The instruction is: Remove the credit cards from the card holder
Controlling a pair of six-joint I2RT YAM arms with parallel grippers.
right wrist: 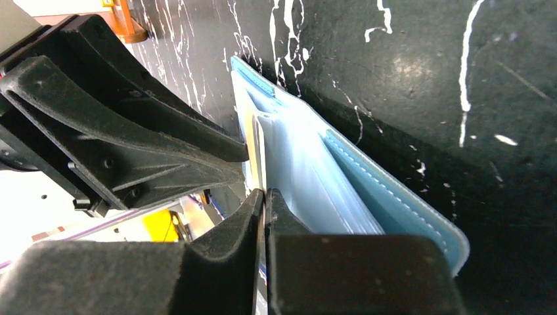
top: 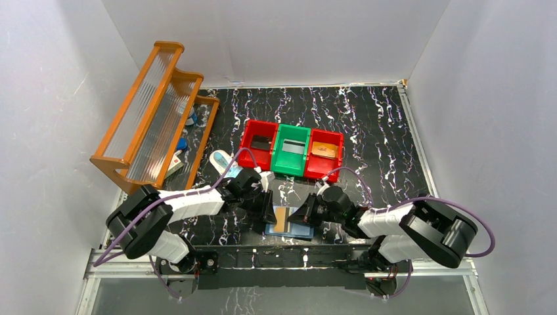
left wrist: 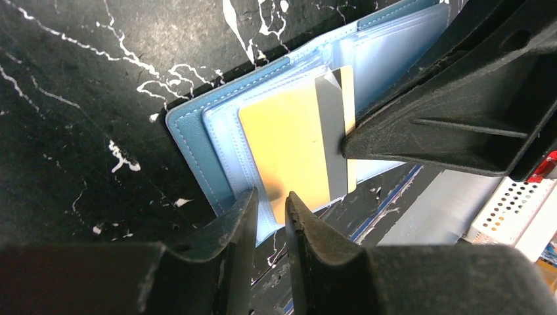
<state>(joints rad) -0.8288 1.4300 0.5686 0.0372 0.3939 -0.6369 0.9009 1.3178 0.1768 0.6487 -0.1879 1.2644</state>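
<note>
Credit cards are lying in the bins at the back: a dark card (top: 261, 142) in the left red bin (top: 245, 146), a pale card (top: 293, 149) in the green bin (top: 289, 169), and an orange card (top: 324, 149) in the right red bin (top: 319, 172). One more, a tan card (left wrist: 289, 144), is sticking partway out of a pocket in the blue card holder (left wrist: 197, 154). The card holder is lying open on the table (left wrist: 85, 98), right in front of the arms.

The right claw (right wrist: 264, 193) is squeezing tight on the bare edge of the tan card. The left claw (left wrist: 269, 203) is nearly closed and seems to be pinching the near edge of the card holder, holding it down.

The tan card is looking thin, light, stiff and slippery, so that bare edge is the best place for gripping. The card holder is looking soft and floppy, so it may be sliding along with the card unless something is pinning it.
</note>
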